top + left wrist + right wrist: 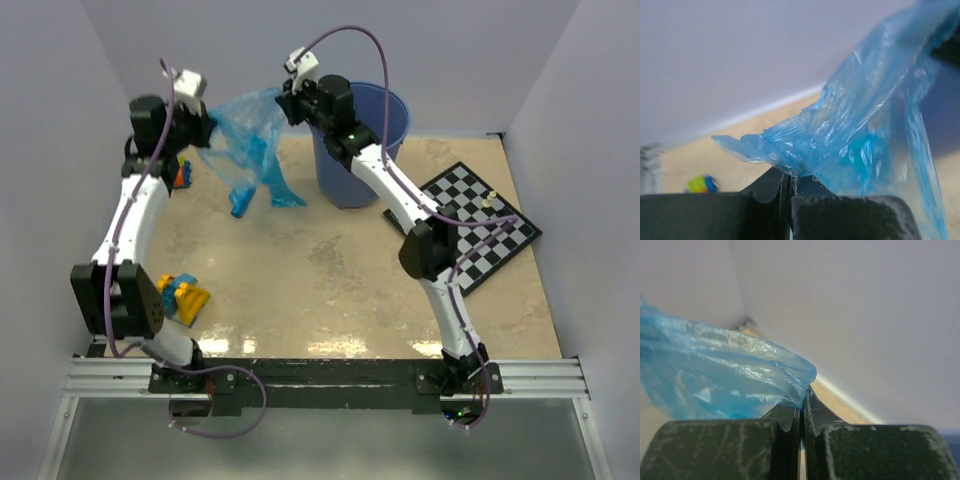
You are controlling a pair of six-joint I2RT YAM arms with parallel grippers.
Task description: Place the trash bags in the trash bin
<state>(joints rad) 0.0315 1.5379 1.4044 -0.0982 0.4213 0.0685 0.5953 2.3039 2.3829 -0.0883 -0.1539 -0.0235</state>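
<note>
From above, one trash bag (245,140) hangs in the air between the two arms, at the far side of the table (330,270) and just to the left of the trash bin (392,108). The left gripper (205,130) pinches the bag's left edge and the right gripper (290,100) pinches its upper right corner, so the film is spread between them and its loose lower part trails down toward the tabletop; whether it touches the surface cannot be told. The bin stands upright against the back wall, partly behind the right arm, with a chessboard (480,225) lying flat to its right. Small toy blocks (182,296) sit by the left arm's elbow near the table's front left. In the left wrist view, the left gripper (791,181) has its jaws pressed together on a thin fold of the bag (865,135), which rises crinkled and translucent up to the right; a blurred yellow and blue toy (702,184) lies on the table beyond. In the right wrist view, the right gripper (802,412) is likewise closed, nipping the tip of the bag (715,380), and the film billows out to the left against the pale wall (865,315).
</note>
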